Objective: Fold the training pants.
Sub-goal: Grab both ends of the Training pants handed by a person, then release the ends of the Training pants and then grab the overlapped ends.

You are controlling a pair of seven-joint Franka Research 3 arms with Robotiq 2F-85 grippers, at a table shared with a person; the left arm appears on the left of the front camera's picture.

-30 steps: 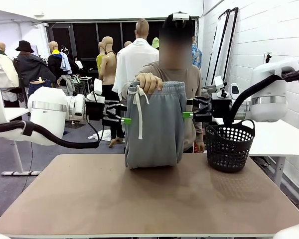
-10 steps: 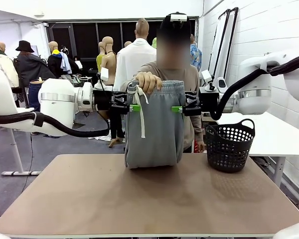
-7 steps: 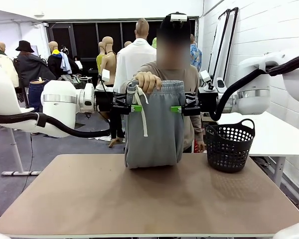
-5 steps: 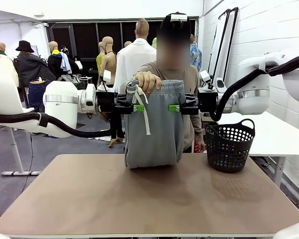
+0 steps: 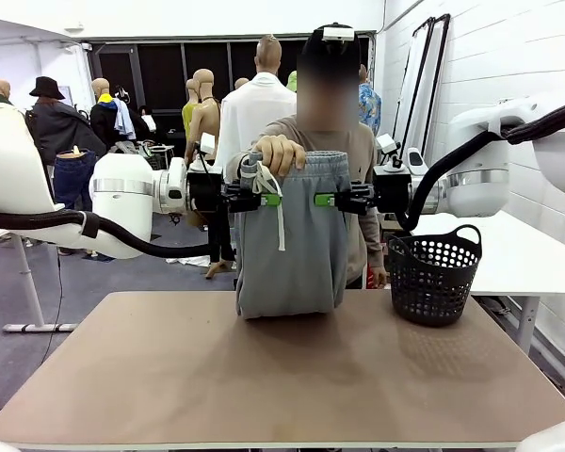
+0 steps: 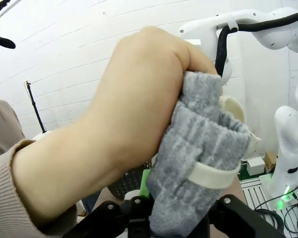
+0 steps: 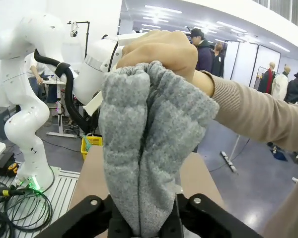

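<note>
A person's hand (image 5: 282,155) holds the folded light grey training pants (image 5: 292,240) up by the waistband, the bottom fold resting on the table. The white drawstring (image 5: 277,202) hangs down the front. My left gripper (image 5: 269,199) reaches in from the left and my right gripper (image 5: 323,199) from the right, both level just below the waistband. In the left wrist view the grey fabric (image 6: 193,163) runs down between my fingers (image 6: 228,210). The right wrist view likewise has the fabric (image 7: 149,148) between my fingers (image 7: 196,208). Both are partly shut and closing, straddling the cloth.
A black perforated basket (image 5: 433,273) stands at the table's far right. The brown tabletop (image 5: 282,377) stretches in front of the pants. The person stands at the far edge behind the pants.
Both grippers rose to just under the waistband, then slid inward from the pants' sides until their fingers straddle the fabric. The person's hand and the pants stayed still.
</note>
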